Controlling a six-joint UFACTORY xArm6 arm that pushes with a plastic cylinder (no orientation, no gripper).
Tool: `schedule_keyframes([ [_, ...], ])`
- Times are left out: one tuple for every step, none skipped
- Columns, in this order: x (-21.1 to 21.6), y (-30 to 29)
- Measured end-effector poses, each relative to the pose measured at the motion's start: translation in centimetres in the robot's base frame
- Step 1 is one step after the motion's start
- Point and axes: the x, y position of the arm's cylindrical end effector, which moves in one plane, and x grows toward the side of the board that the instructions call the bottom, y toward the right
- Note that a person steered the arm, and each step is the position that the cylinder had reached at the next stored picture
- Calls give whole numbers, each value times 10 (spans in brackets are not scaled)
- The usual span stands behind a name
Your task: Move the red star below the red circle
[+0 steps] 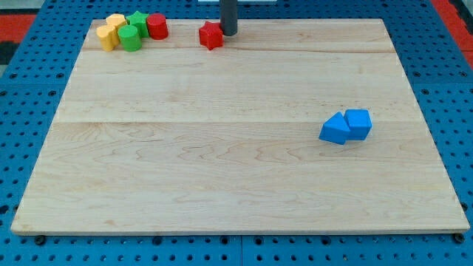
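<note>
The red star (211,35) lies near the view's top, a little left of centre. The red circle (157,26) stands to its left at the top left, touching the green star (137,21). My tip (229,33) is at the star's right side, touching or nearly touching it. The rod comes down from the view's top edge.
At the top left sit a green circle (130,38), a yellow block (108,37) and another yellow block (116,21), clustered with the green star and red circle. A blue triangle (335,129) and a blue cube (358,123) touch at the right. The board's top edge (295,20) is close behind the tip.
</note>
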Motion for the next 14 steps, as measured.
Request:
schedule_keyframes([
  [0,-31],
  [10,-45],
  [31,-26],
  [36,-45],
  [25,-55],
  [5,-45],
  [2,-53],
  [2,-71],
  [8,-67],
  [26,-51],
  [30,-58],
  [27,-80],
  [27,-89],
  [27,-94],
])
